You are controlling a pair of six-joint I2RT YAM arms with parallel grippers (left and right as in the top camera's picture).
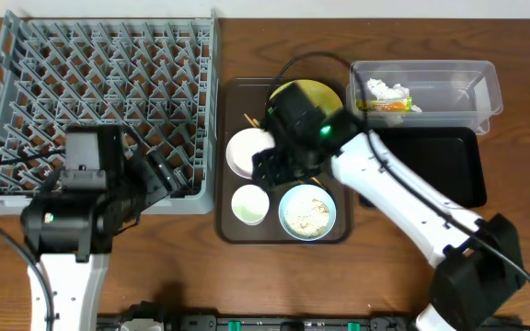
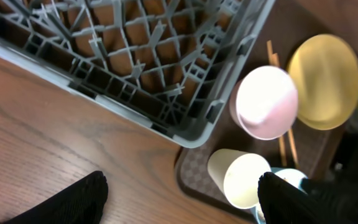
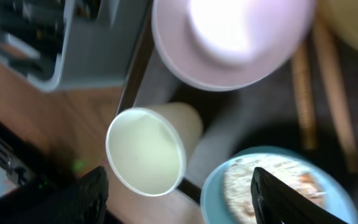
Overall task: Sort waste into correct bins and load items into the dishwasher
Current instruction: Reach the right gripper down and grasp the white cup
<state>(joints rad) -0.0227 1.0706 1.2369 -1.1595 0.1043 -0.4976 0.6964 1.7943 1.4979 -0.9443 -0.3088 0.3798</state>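
Wood table (image 1: 247, 285) | yellow plate (image 1: 327, 93) part-hidden under right arm (image 1: 385, 184) | chopsticks (image 2: 271, 55) mostly covered

Evenly lit, sharp overhead view; right wrist view blurred, glare washing out the white bowl (image 3: 235, 37).

two bowls (image 1: 245, 152), two trays (image 1: 431, 165), one cup (image 1: 250, 204), one plate (image 1: 325, 95), one tub (image 1: 449, 94), one rack (image 1: 109, 83).

L gripper (image 2: 182, 186) & R gripper (image 3: 179, 182) spread.
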